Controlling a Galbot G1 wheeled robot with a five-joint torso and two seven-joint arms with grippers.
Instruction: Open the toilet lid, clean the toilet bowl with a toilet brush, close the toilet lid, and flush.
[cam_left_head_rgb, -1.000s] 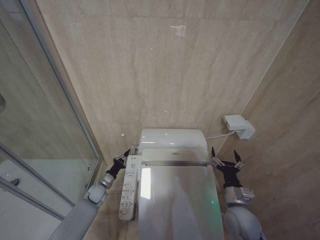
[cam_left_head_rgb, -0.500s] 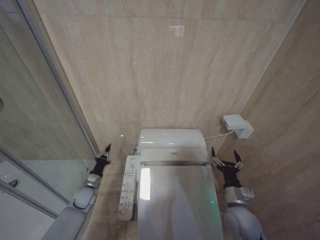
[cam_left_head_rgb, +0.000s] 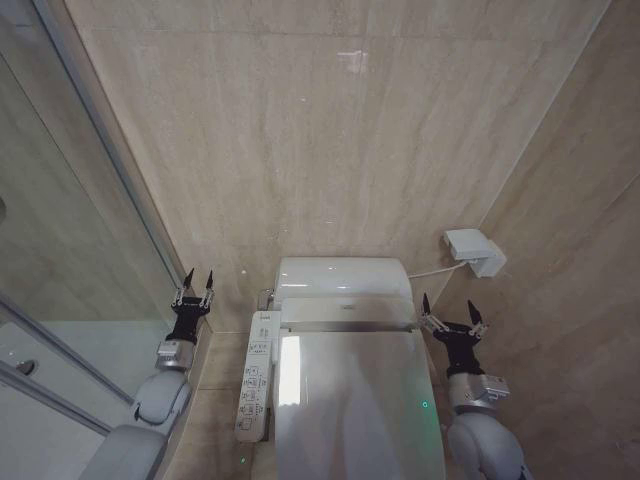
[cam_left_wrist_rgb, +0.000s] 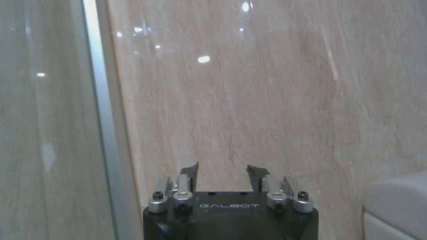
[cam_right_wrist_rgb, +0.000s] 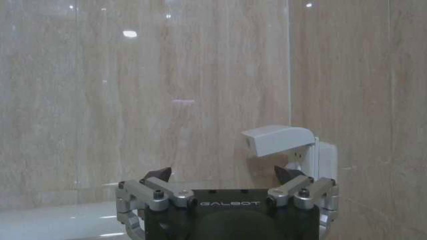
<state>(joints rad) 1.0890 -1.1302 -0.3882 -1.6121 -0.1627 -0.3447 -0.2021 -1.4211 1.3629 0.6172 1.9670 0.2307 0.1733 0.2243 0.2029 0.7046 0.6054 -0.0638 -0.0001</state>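
Toilet lid (cam_left_head_rgb: 355, 400) seen shut over the bowl, between both grippers, left gripper (cam_left_head_rgb: 195, 281) raised beside the button panel (cam_left_head_rgb: 255, 375), fingers spread, empty, right gripper (cam_left_head_rgb: 451, 313) held alongside the lid, fingers spread, nothing gripped

toilet lid (cam_left_head_rgb: 355, 400) cut off below

The toilet lid (cam_left_head_rgb: 355, 400) lies shut on the toilet bowl (cam_left_head_rgb: 345, 278). The left hand (cam_left_head_rgb: 195, 283) is left of the bowl, the right hand (cam_left_head_rgb: 452, 312) right, the button panel (cam_left_head_rgb: 256, 375) along its left side.
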